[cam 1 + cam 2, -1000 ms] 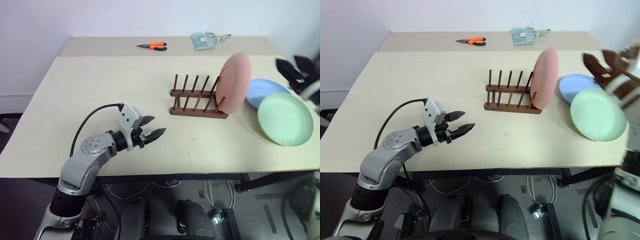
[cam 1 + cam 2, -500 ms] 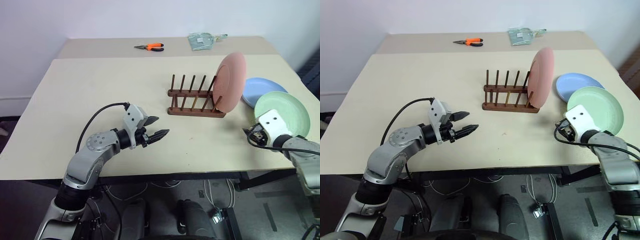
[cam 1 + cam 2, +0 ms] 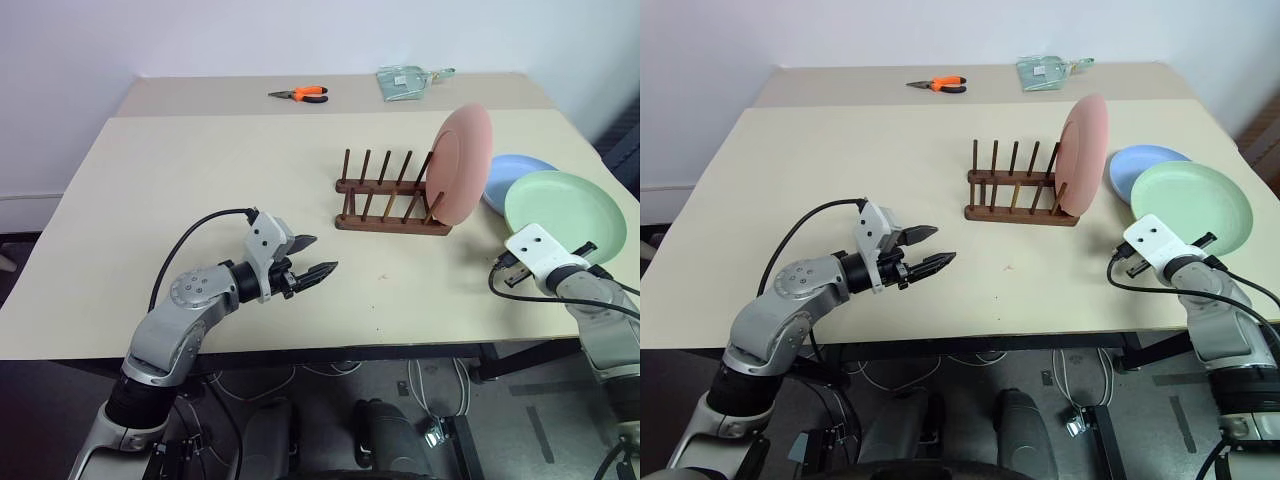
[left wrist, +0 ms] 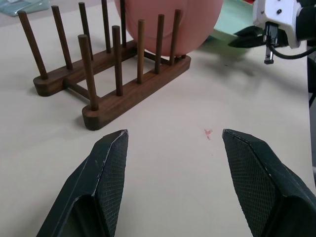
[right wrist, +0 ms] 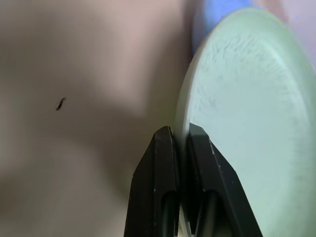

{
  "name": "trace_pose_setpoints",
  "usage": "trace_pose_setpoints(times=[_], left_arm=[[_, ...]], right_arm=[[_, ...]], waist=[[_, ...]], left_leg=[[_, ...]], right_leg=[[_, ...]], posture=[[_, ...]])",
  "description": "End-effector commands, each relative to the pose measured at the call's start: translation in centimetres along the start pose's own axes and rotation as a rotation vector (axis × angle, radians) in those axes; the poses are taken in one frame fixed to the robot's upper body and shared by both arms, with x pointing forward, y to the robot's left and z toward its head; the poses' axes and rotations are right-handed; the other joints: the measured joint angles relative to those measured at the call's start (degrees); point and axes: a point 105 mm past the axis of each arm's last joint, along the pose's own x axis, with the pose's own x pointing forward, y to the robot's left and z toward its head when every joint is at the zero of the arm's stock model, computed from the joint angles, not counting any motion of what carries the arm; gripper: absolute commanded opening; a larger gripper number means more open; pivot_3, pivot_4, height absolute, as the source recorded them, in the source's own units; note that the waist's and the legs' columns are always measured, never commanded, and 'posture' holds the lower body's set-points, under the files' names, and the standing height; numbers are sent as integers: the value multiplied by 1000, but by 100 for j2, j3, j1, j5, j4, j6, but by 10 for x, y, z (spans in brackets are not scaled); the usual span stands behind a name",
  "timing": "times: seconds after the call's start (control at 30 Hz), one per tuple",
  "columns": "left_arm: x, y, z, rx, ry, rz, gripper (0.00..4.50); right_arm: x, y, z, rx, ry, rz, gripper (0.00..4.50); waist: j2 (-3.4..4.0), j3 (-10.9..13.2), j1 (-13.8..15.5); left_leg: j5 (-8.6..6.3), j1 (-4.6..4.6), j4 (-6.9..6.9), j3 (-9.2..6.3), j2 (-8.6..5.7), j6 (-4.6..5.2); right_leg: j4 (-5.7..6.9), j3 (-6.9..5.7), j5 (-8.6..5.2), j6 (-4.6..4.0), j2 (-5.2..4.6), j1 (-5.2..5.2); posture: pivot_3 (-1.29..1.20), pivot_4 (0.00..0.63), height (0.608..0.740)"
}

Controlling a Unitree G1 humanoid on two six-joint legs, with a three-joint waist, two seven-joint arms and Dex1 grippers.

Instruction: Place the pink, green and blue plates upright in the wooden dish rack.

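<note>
Currently at the green-plate pick. Landmark: wooden dish rack [image 3: 392, 205], mid-table.

Left of rack, nearer the front edge: left gripper [image 3: 312, 257], fingers partly open, nothing between them, hovering over bare table [image 3: 200, 170] and pointing toward rack. Idle; best left parked so as not to crowd the slots.

On rack: pink plate [image 3: 464, 165] upright in the rightmost slot, leaning on the end pegs. Four peg pairs to its left free.

Right of rack: blue plate [image 3: 514, 172] flat on table, partly covered by green plate [image 3: 563, 206] lying over its near edge. Right gripper [image 5: 180, 140] clenched on the near rim of green plate, one finger above the rim, one below.

Notes for doing the step well, as judgement: thin-rim pinch, so slip likely if swung fast. Lift slowly, clear of blue plate, roll wrist until plate stands on edge, approach from above, lower into the slot just left of pink plate without nudging it. Release only once rim seated between both rails.
</note>
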Motion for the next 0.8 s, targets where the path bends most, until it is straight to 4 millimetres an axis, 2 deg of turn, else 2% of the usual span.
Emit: trace_pose_setpoints(times=[0.03,0.1,0.17,0.23,0.3,0.4,0.43,0.5,0.6,0.73,0.8], left_arm=[[-1,-2,9,24,-34,-6,3134],[0,-2,9,24,-33,-11,3134],[1,-1,8,24,-32,-13,3134],[3,-1,8,24,-35,-18,3134],[4,-1,9,23,-38,-21,3134],[5,0,9,22,-41,-20,3134],[5,0,9,21,-42,-18,3134],[4,1,9,21,-43,-13,3134],[3,1,8,21,-44,-10,3134],[1,0,9,19,-44,0,3134],[0,0,8,18,-43,4,3134]], right_arm=[[-24,-73,60,176,-255,-168,26],[-40,-95,97,296,-442,-165,26],[-59,-124,131,344,-599,-215,26],[-77,-141,164,437,-754,-206,26],[-92,-135,196,576,-912,-47,26],[-124,-94,243,734,-1119,391,26],[-131,-82,253,763,-1145,492,26],[-128,-61,264,863,-1117,642,26],[-107,-38,266,997,-984,741,26],[-73,-35,259,1162,-842,683,26],[-64,-35,255,1190,-810,676,26]], waist=[[4,1,-3],[7,4,-34],[9,5,-41],[10,5,-27],[5,5,0],[0,4,-3],[0,5,-10],[1,5,-10],[1,4,0],[2,4,-8],[2,4,-8]], left_leg=[[0,0,0,1,0,0],[0,1,0,1,0,0],[0,5,-3,0,4,1],[-1,5,-4,-2,9,0],[-1,5,-5,-6,11,0],[-1,3,-5,-12,11,1],[-1,3,-4,-11,11,1],[-1,3,-4,-11,11,1],[-1,1,-4,-13,8,1],[-2,-6,-4,-10,-3,2],[-2,-14,-4,-10,-4,1]], right_leg=[[0,0,0,1,0,0],[0,0,2,3,2,0],[2,0,3,5,7,-1],[3,0,2,4,10,-1],[2,-3,2,3,9,-1],[0,-4,2,2,-6,4],[0,-3,2,2,-10,4],[2,-3,3,1,-18,2],[2,-6,-2,-9,-29,0],[1,-6,-7,-20,-44,-4],[1,-6,-7,-20,-44,-12]], posture=[[0,150,740],[0,150,740],[0,150,740],[0,150,740],[0,150,740],[0,150,740],[0,150,740],[0,150,740],[0,150,740],[0,150,740],[0,150,740]])
